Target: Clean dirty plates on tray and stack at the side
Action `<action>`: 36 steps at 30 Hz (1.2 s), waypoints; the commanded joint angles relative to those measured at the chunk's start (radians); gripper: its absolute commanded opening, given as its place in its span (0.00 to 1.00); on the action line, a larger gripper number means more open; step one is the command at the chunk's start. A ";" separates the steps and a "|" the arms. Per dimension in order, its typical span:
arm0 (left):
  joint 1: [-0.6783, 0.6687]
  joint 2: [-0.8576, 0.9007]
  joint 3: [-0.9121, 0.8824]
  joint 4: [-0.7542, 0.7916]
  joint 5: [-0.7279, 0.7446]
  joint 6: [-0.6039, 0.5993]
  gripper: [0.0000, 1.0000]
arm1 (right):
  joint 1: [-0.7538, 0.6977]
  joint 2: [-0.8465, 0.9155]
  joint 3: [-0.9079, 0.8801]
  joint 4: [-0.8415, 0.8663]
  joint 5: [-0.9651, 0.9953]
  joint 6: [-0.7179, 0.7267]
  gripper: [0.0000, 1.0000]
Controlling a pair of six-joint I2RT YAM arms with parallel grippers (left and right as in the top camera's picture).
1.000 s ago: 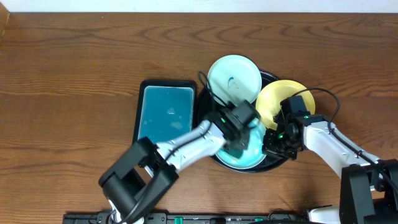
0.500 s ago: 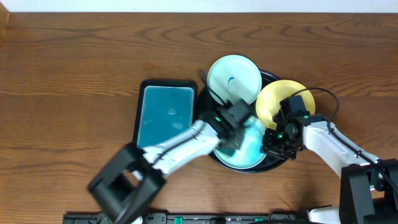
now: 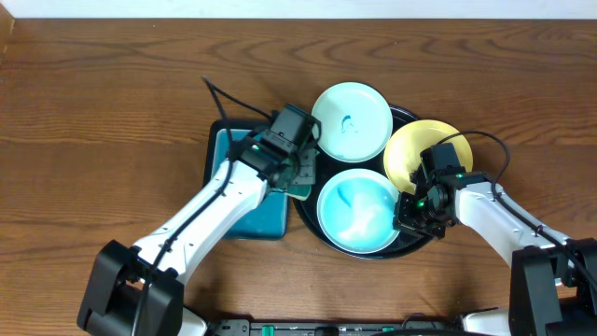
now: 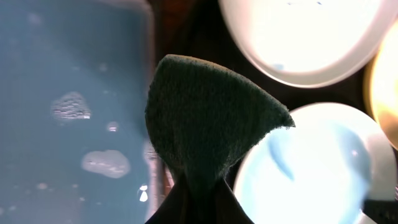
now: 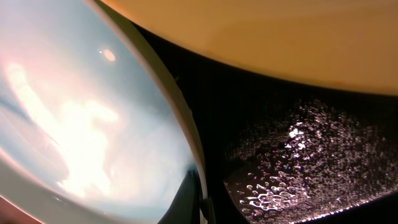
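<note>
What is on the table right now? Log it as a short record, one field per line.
round tray: black, holds all three plates
rectangular tray: teal inside, droplets on it
front blue plate: pale wet streaks, a blue smear visible
back blue plate: dark smear in the middle
yellow plate: partly hidden by the right arm
left claw: shut on a green sponge, above where the two trays meet
right claw: shut, tips at the front blue plate's rim

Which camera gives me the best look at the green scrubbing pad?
Left wrist: the pad sits large and centred, pinched by the left end effector. Overhead shows only a corner beside the arm; right wrist shows none.
</note>
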 commanded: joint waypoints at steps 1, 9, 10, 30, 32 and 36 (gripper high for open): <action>0.006 -0.001 -0.017 -0.013 -0.005 0.021 0.08 | 0.018 0.037 -0.026 0.027 0.080 -0.022 0.01; 0.006 0.000 -0.017 -0.020 0.001 0.021 0.07 | 0.018 0.002 -0.019 0.033 0.037 -0.064 0.01; 0.005 0.000 -0.017 -0.019 0.019 0.021 0.07 | 0.018 -0.008 -0.019 0.033 0.041 -0.063 0.01; -0.163 0.148 -0.019 0.177 0.161 0.082 0.08 | 0.019 -0.029 -0.019 0.017 0.071 -0.060 0.01; -0.161 0.190 -0.019 0.198 0.133 0.100 0.07 | 0.019 -0.029 -0.019 0.014 0.071 -0.060 0.01; -0.155 0.252 -0.019 0.223 0.116 0.111 0.08 | 0.019 -0.029 -0.019 0.011 0.071 -0.060 0.01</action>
